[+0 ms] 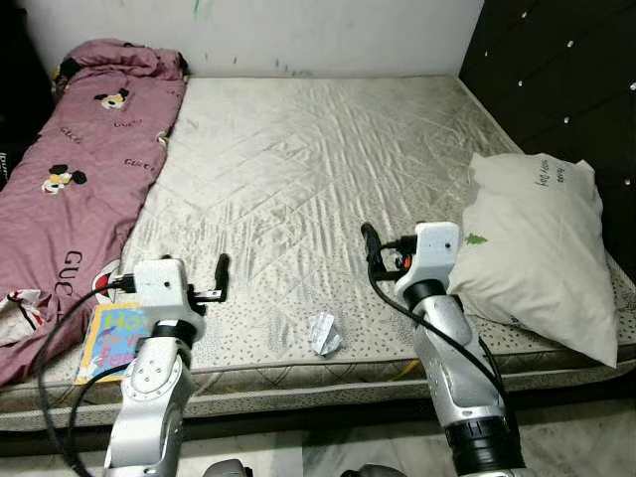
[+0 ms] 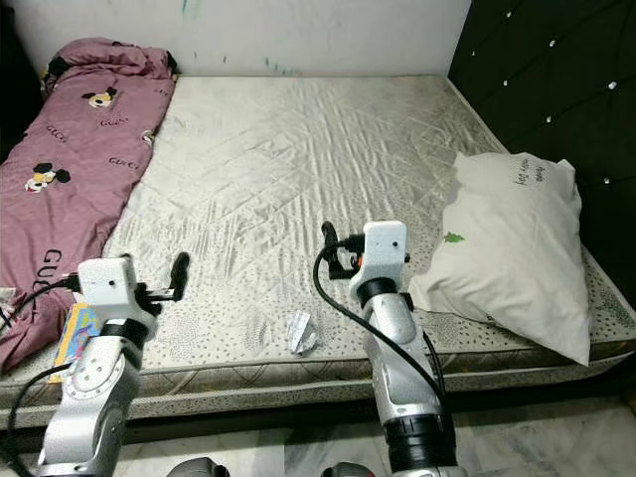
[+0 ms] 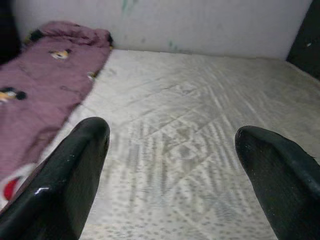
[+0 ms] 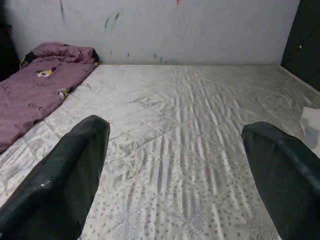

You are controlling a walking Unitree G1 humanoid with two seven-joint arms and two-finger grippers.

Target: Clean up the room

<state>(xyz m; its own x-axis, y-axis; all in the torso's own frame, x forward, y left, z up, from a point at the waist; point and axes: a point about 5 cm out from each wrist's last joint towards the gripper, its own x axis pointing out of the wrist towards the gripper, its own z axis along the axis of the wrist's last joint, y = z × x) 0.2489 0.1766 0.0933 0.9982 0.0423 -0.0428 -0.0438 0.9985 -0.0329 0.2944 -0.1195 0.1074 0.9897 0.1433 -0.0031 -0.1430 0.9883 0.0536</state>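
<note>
Left gripper [image 3: 172,150]: raised above the near edge of the mattress, its two black fingers [image 3: 65,180] spread wide, nothing between them and nothing touched.
Right gripper [image 4: 175,155]: also held over the mattress, nearer the middle, fingers spread wide and empty (the quilted cover shows through the gap).
Crumpled wrapper [image 1: 324,333]: a small white scrap lying on the mattress close to the near edge, between the two arms, apart from both grippers.
Colourful booklet [image 1: 107,338]: flat at the near left corner, just beside the left arm, partly tucked against the blanket's edge.
Pink blanket [image 1: 75,179]: a printed cover with cartoon mice and lettering, stretched along the left side of the bed and bunched up at the far end by the wall.
White pillow [image 1: 537,248]: lying at the right edge of the bed, just beside the right arm, against the dark headboard.
Mattress [image 1: 298,159]: bare, pale, quilted in diamonds, speckled near the front.
Headboard [image 1: 566,70]: dark, tufted with buttons, on the right.
Wall [image 4: 165,25]: off-white, marked with faint coloured scribbles.
</note>
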